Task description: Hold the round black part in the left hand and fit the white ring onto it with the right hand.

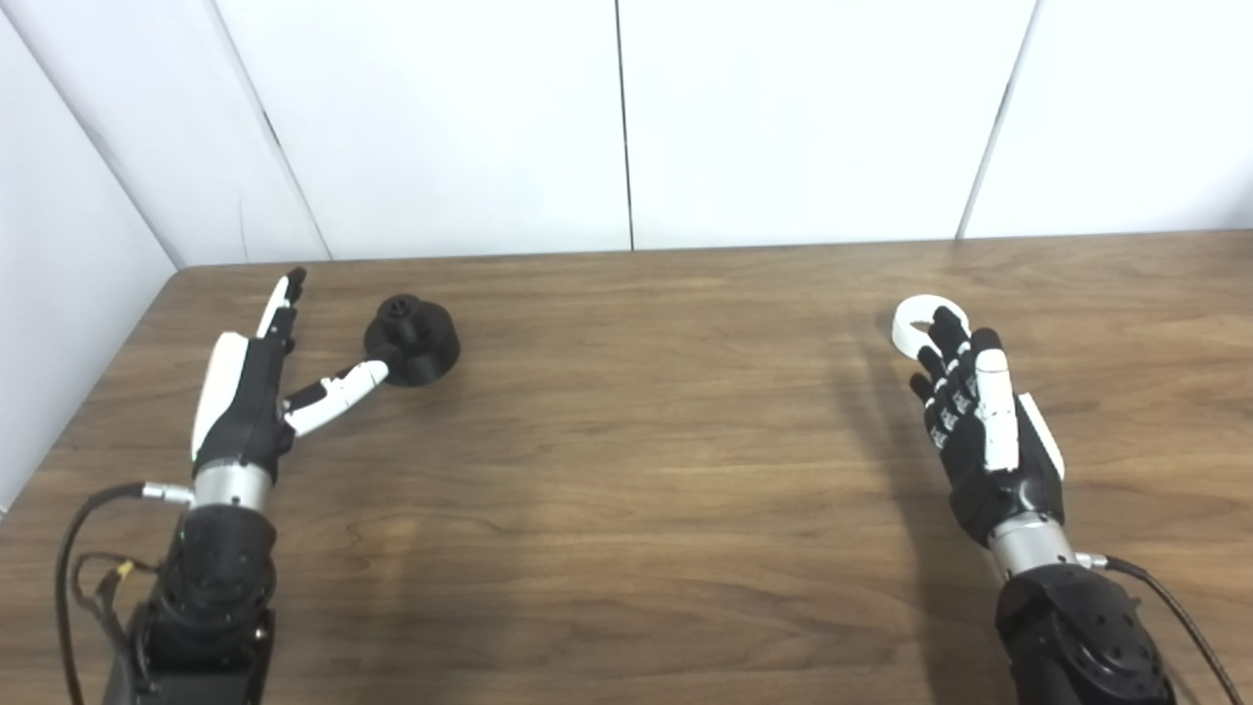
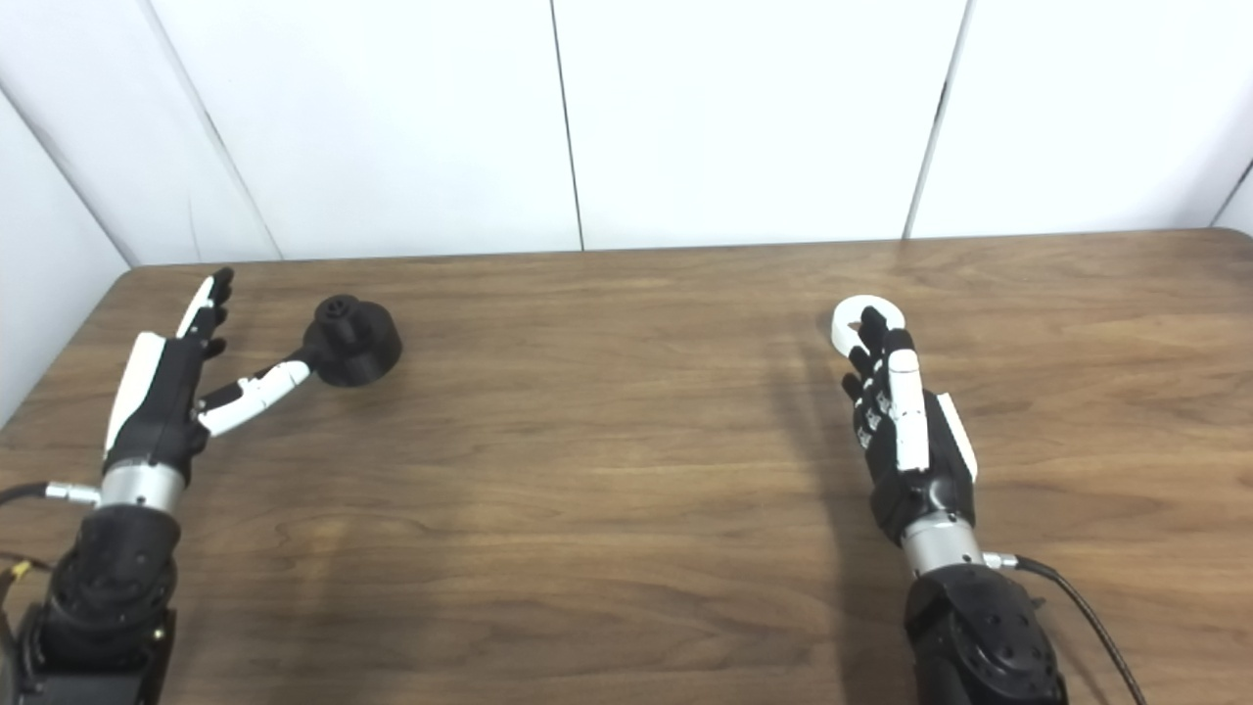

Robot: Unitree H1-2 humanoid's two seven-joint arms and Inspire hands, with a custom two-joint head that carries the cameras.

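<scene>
The task looks to be at its very start: neither part is held, and the fitting itself is all still to do.

At the left of the wooden table (image 1: 626, 470), the left hand (image 1: 245, 392) lies low with its fingers (image 1: 279, 304) stretched straight toward the back wall and its thumb (image 1: 343, 387) spread wide to the side. The thumb tip reaches the rim of the round black part (image 1: 413, 338), touching it or just short of it; I cannot tell which. The part sits on the table near the back left corner, its small knob upward, inside the open angle between thumb and fingers but not grasped.

Well apart, at the right, the white ring (image 1: 920, 321) lies flat on the table. The right hand (image 1: 974, 421) points at it, fingers extended and close together, nothing in them. The fingertips (image 1: 945, 323) overlap the ring's near edge in both views; whether they rest on it or hover above is unclear.
</scene>
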